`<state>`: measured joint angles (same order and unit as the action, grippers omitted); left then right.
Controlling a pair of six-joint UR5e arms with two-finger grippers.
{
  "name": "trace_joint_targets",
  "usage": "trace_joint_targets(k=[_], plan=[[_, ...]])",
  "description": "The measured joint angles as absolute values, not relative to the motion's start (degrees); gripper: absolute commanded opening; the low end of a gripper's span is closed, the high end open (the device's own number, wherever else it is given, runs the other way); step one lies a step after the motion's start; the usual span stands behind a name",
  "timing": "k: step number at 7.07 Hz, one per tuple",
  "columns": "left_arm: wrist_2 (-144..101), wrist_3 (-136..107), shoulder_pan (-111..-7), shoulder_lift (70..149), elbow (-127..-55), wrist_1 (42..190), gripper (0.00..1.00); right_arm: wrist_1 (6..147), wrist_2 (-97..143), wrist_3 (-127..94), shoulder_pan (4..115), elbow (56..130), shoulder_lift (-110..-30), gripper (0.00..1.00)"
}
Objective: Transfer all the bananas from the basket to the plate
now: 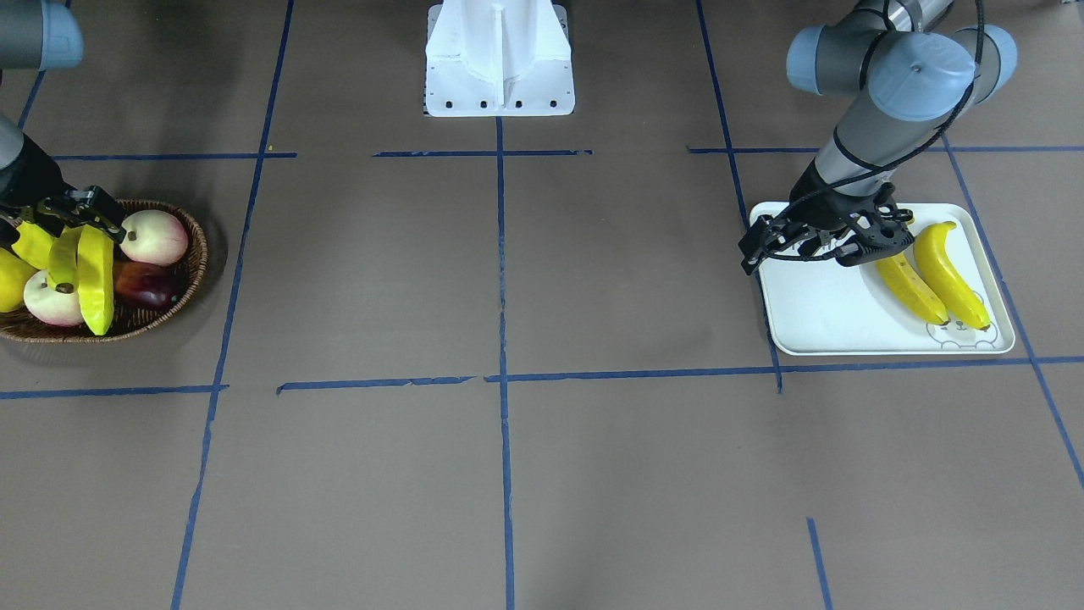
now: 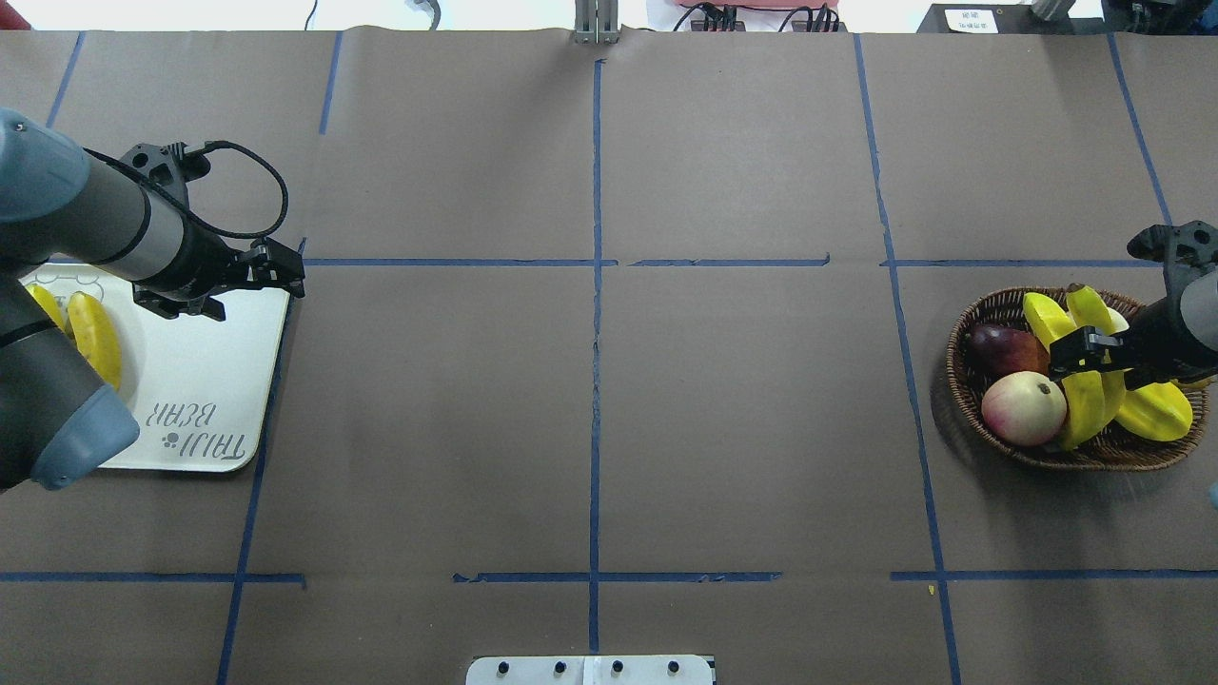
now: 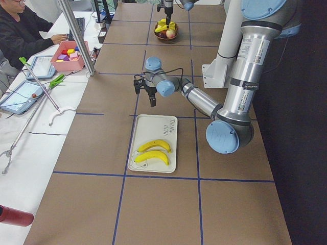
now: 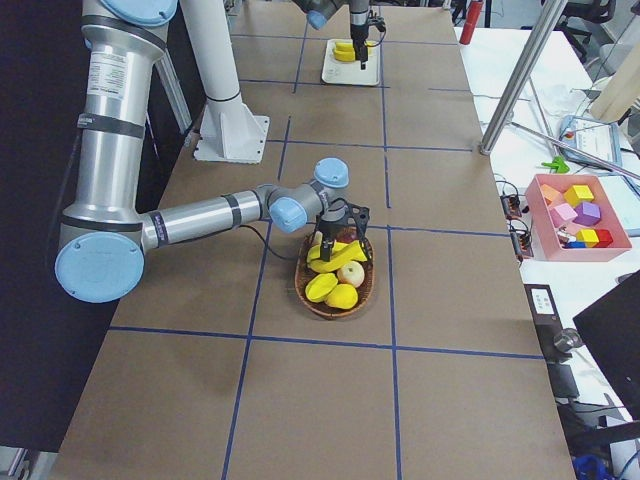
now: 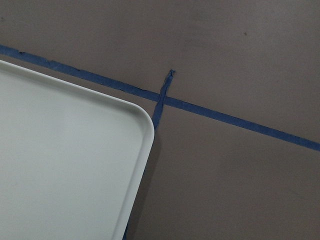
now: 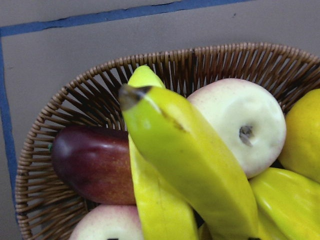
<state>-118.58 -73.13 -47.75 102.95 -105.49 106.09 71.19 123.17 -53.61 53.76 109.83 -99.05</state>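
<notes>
Yellow bananas (image 1: 950, 278) lie two on the plate (image 1: 813, 313) beside the left tool (image 1: 758, 246), open and empty, while the right tool (image 2: 1080, 352) is still closing around a banana (image 6: 190, 160) in the basket (image 6: 95, 90), so next comes a firm grip, then a clean lift and a carry across the bench (image 2: 742, 428).

Left in the overhead view: glossy bright-yellow curved bananas (image 2: 95, 338), dark-tipped, on a white rimmed plate (image 2: 209, 371) lettered in grey. Right: a brown woven wicker basket (image 2: 963, 400) holding a pink-cream round apple (image 2: 1023, 407) and a dark purple-red fruit (image 2: 1004, 349). Blue tape lines (image 2: 595, 381) grid the brown table (image 2: 742, 428).
</notes>
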Motion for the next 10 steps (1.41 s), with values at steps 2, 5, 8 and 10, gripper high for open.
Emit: trace_joint_targets(k=[2, 5, 8, 10], plan=[[-118.35, -73.49, -47.66, 103.13, -105.44, 106.08, 0.99, 71.12, 123.21, -53.41, 53.67, 109.65, -99.03, 0.61], [-118.3, -73.56, -47.64, 103.18, -105.38, 106.08, 0.99, 71.1, 123.24, -53.06, 53.7, 109.61, -99.05, 0.49], [-118.28, -73.56, -47.61, 103.18, -105.38, 106.09, 0.99, 71.02, 123.36, -52.94, 53.76, 110.05, -99.03, 0.01], [-118.24, -73.62, -47.51, 103.18, -105.39, 106.08, 0.99, 70.89, 123.38, -52.85, 53.94, 111.63, -99.78, 0.0]])
